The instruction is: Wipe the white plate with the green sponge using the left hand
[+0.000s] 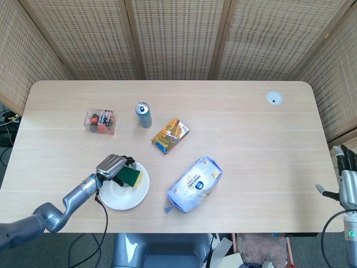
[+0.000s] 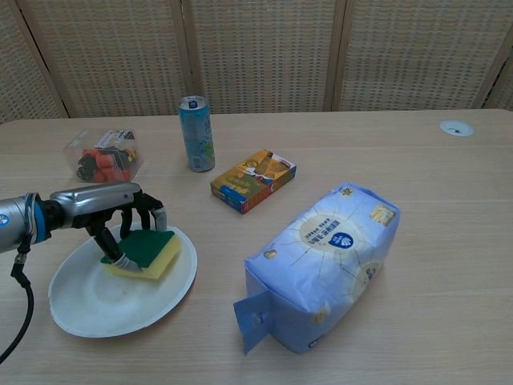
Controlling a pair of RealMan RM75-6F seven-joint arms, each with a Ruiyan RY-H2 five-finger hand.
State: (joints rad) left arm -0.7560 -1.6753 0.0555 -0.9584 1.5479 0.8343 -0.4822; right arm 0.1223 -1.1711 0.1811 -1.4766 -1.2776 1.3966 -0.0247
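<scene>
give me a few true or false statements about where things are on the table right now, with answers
1. The left robot hand holds the green sponge on the white plate. True.
2. The blue can lies on its side. False: it stands upright.
3. The orange box sits between the can and the big blue and white bag. True.
4. The right robot hand rests on the bag. False: it is off the table's right edge, touching nothing.
5. The clear tub of red things sits on the plate. False: it stands on the table behind the plate.
</scene>
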